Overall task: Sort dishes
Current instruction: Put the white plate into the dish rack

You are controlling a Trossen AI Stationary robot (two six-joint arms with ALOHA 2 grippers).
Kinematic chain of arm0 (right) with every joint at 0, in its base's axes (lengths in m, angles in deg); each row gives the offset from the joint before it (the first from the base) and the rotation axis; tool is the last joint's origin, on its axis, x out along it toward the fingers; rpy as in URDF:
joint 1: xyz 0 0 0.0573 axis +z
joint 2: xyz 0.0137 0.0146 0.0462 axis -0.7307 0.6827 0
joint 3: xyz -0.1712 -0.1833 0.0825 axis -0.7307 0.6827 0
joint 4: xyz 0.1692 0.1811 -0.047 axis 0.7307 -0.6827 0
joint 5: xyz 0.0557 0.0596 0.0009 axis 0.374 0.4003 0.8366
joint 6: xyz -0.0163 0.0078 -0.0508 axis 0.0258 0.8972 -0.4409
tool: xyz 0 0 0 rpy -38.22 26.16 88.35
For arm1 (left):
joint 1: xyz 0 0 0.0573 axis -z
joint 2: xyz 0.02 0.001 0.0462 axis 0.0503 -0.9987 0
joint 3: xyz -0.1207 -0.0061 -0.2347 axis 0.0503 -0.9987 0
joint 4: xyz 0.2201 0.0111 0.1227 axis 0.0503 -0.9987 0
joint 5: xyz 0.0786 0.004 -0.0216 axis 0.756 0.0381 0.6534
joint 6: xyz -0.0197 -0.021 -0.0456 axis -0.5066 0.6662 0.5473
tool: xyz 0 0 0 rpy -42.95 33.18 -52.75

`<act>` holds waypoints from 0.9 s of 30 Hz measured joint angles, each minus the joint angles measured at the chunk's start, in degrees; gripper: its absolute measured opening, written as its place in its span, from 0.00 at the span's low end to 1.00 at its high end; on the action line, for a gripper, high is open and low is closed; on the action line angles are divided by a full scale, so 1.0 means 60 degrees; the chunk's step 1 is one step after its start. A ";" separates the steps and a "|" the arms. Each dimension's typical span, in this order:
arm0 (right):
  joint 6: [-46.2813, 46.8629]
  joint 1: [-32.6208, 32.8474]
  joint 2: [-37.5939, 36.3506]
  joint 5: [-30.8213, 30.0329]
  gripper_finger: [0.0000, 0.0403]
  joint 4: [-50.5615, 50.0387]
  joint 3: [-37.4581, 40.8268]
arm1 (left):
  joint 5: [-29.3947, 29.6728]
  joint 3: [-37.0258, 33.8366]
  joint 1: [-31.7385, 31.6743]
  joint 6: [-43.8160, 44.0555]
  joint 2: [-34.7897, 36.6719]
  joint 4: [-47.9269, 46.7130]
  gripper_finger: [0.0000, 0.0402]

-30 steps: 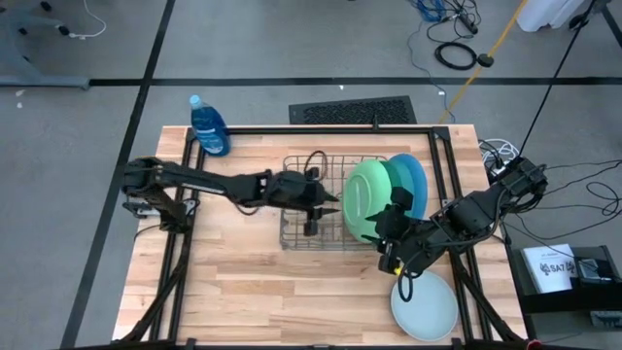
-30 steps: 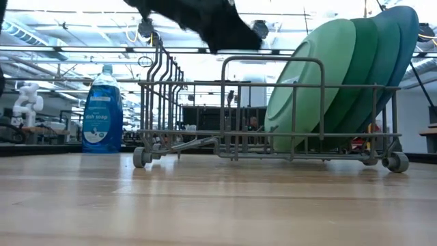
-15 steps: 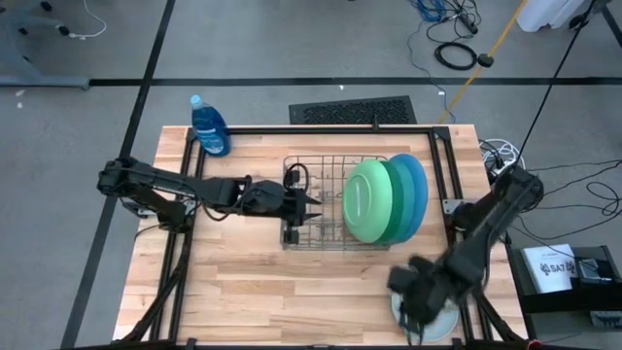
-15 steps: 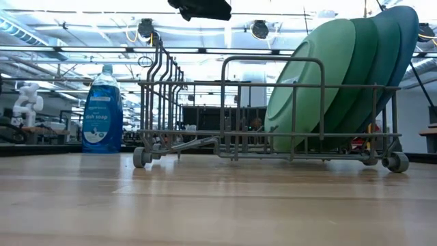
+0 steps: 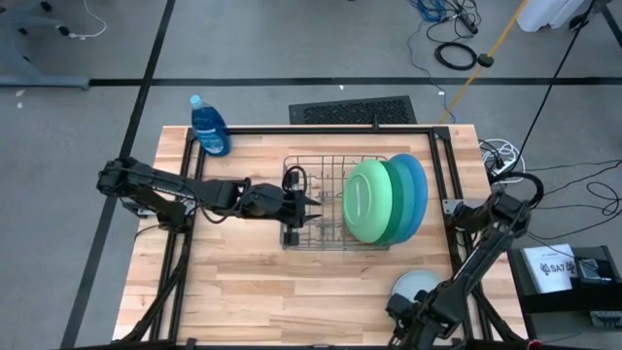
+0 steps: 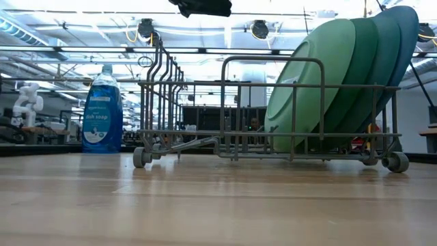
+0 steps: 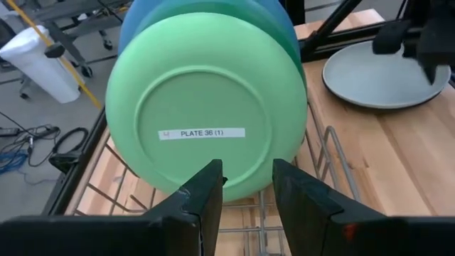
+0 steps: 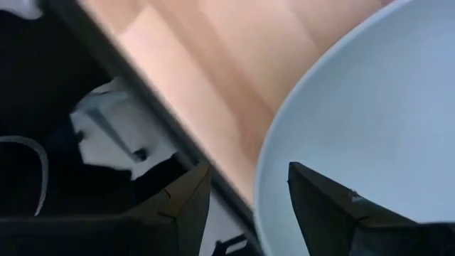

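The wooden desk [image 5: 243, 282] carries a grey wire rack [image 5: 316, 209] at its middle. 4 plates lean on edge at its right end: light green plate [image 5: 367, 199], dark green plate, teal plate [image 5: 397, 199], blue plate [image 5: 416, 190]. A pale mint plate [image 5: 416, 285] lies flat at the near right corner. The left gripper [image 7: 245, 188], partly open and empty, hovers over the rack facing the light green plate. The right gripper [image 8: 245, 195], partly open and empty, hangs over the mint plate's rim.

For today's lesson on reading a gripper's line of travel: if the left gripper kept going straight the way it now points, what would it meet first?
The left gripper, fingers apart and empty over the wire rack, points at the light green plate standing at the front of the stack. It would probably meet that plate's labelled underside first, though the gap is hard to judge.
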 joint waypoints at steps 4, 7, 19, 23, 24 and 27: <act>0.0272 -0.0007 0.0394 0.0013 0.45 0.0185 0.0000 | 0.0004 0.0000 0.0017 0.0000 0.0000 0.0000 0.32; 0.0534 -0.0007 0.0541 0.0021 0.43 0.0134 0.0000 | 0.0004 0.0000 0.0017 -0.0004 0.0000 -0.0004 0.32; 0.0543 -0.0007 0.0532 0.0051 0.03 0.0111 -0.0081 | 0.0000 0.0000 0.0017 0.0000 0.0000 -0.0023 0.32; 0.0258 -0.0007 0.0568 0.0091 0.04 -0.0323 -0.0479 | 0.0000 0.0000 0.0017 0.0000 0.0000 -0.0040 0.32; 0.0206 -0.0007 0.0568 0.0090 0.04 -0.0541 -0.0639 | 0.0000 0.0000 0.0017 0.0000 0.0000 -0.0039 0.32; 0.0084 -0.0007 0.0568 0.0067 0.01 -0.1205 -0.1177 | 0.0000 0.0000 0.0017 0.0000 0.0000 -0.0036 0.32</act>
